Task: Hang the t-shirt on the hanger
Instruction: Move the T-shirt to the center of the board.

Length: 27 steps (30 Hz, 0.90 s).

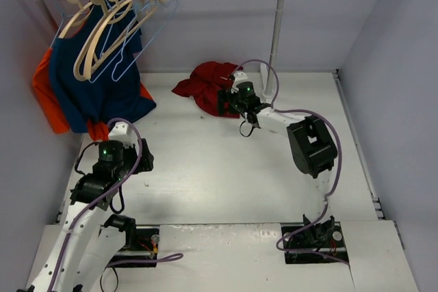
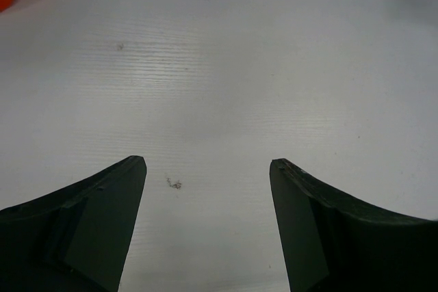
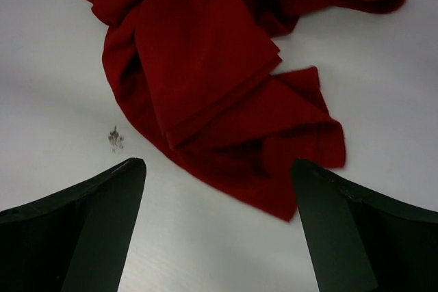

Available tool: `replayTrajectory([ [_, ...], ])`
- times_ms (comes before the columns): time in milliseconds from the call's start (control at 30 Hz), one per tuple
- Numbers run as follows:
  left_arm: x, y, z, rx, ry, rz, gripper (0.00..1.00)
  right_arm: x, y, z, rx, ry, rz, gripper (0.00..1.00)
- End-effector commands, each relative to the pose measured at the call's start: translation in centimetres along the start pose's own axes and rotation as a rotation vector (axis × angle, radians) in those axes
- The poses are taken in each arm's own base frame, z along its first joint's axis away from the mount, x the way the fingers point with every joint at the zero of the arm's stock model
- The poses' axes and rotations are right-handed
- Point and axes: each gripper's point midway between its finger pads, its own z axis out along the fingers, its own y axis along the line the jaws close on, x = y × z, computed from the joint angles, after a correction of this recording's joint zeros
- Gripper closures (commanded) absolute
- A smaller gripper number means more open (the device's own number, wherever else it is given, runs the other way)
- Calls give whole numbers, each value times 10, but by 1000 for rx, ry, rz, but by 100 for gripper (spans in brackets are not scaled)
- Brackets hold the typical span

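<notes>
Tabletop white, lilac walls, t-shirt crumpled before spread right hand, left hand spread

Brightly, evenly lit from overhead, with only faint, diffuse shadows on the white desk. Slightly washed out toward the top of the left wrist view. Crisp on the t-shirt folds, softly shaded in the creases; softer at the bottom corners of both wrist views

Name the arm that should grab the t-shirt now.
Right. The right claw, open, hangs just over the crumpled t-shirt, which fills much of its wrist view. The left claw, also open, faces only bare table, well away from the cloth.
</notes>
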Motion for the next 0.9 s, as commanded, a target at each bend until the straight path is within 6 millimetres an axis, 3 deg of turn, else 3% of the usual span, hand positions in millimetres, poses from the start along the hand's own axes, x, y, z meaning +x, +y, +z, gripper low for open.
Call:
replayTrajectory([
  [0,-20,-2,-2,6,-57,8,27,-67,34,17,-129,-179,-8,9],
  [67,-19,-1,-1,3,-50,8,27,-51,38,37,-145,-148,-18,10],
  [100,-19,-2,-1,5,-50,9,27,-56,41,41,-150,-162,-24,10],
  [167,-18,-3,-1,9,-50,9,27,-42,40,57,-150,-149,-42,12],
  [233,-19,-3,-1,12,-52,9,27,-40,43,64,-154,-150,-54,26],
  [267,-19,-3,-1,14,-53,9,27,-35,44,67,-155,-142,-77,37],
  [300,-18,-3,-1,14,-50,8,27,-35,45,67,-140,-144,-97,64],
  [333,-18,-5,-2,21,-48,9,27,-27,46,65,-137,-130,-121,76],
  [400,-17,-5,-3,26,-48,8,27,-32,62,48,-138,-153,-206,100],
  [467,-18,-6,-4,32,-59,8,27,-30,73,16,-144,-153,-271,100],
  [500,-18,-6,-5,34,-60,8,28,-23,88,2,-153,-147,-297,100],
  [533,-19,-6,-6,36,-66,7,28,-39,100,-24,-163,-186,-309,100],
  [567,-19,-7,-7,38,-67,6,28,-7,99,-36,-160,-113,-328,100],
  [600,-18,-7,-7,40,-65,6,28,5,116,-51,-180,-96,-340,100],
  [633,-17,-8,-6,45,-60,7,28,23,117,-75,-191,-58,-348,100],
  [667,-17,-10,-7,57,-58,6,28,40,137,-91,-233,-34,-360,100],
  [733,-16,-13,-4,69,-44,5,28,55,147,-125,-255,-11,-367,100],
  [767,-15,-18,-4,96,-34,5,28,84,145,-138,-265,45,-360,99],
  [800,-13,-20,-1,107,-16,2,28,99,159,-154,-301,70,-327,95],
  [833,-13,-24,-1,127,-7,0,28,96,165,-174,-336,56,-300,88],
  [867,-12,-34,0,175,8,-11,28,115,161,-184,-345,92,-289,54],
])
